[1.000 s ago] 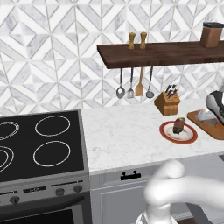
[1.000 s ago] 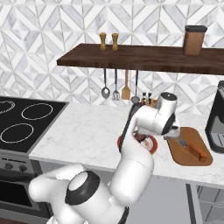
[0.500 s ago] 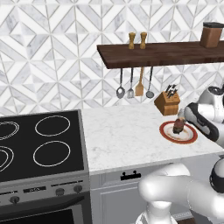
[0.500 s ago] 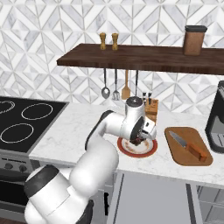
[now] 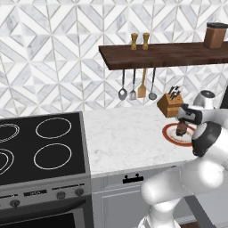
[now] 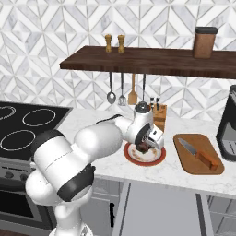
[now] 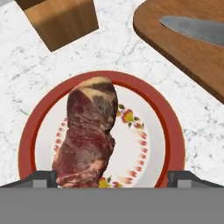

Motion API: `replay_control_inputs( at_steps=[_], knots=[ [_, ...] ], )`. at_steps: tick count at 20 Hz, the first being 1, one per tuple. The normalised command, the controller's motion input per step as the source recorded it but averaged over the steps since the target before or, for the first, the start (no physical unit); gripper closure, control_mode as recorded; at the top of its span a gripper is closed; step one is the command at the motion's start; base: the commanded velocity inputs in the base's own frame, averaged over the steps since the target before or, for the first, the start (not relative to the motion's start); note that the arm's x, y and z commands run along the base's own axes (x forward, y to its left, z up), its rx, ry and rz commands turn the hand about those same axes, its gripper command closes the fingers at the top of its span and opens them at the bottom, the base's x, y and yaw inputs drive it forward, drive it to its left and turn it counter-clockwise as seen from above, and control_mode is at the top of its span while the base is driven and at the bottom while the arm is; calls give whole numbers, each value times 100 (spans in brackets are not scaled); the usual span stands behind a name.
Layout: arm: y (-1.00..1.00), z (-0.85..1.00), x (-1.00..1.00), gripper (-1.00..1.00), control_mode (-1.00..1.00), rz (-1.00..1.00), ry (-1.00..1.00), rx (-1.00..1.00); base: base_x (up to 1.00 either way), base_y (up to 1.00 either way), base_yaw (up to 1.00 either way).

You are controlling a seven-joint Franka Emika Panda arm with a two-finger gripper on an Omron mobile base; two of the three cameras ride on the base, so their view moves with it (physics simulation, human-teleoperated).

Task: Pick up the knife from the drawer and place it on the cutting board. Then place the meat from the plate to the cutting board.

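Jaws stood wide apart, holding nothing, on the gripper (image 7: 112,177) that hung just above the plate (image 7: 168,127). Seen along the hand, the meat (image 7: 89,133) lay between the two fingertips (image 7: 43,178), nearer the one at about 8 o'clock than its partner at 4. Its long axis ran from roughly 6 toward 12, the paler, fatty end farthest from the hand. That suited the grip, to my eye: the fingers stood to either side of the narrow way across the chunk, so a straight drop and a squeeze looked like enough.

The plate held only the meat (image 6: 144,148), sitting on its patterned white centre. From the right base camera the cutting board (image 6: 199,162) lay at about 3 o'clock from the plate (image 6: 138,161), close beside it but not touching, with the knife (image 6: 197,153) already lying on it, blade pointing back toward the wall. A wooden knife block (image 6: 159,116) stood just behind the plate.
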Motion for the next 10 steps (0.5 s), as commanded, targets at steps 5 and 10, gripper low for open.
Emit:
replay_control_inputs(
  at_steps=[5, 10],
  knots=[
    [18, 0, 23, -100, -100, 0, 18, 3, 0, 0, 0],
    [14, -31, 0, -100, -100, 0, 8, 3, 0, 0, 0]
  ],
)
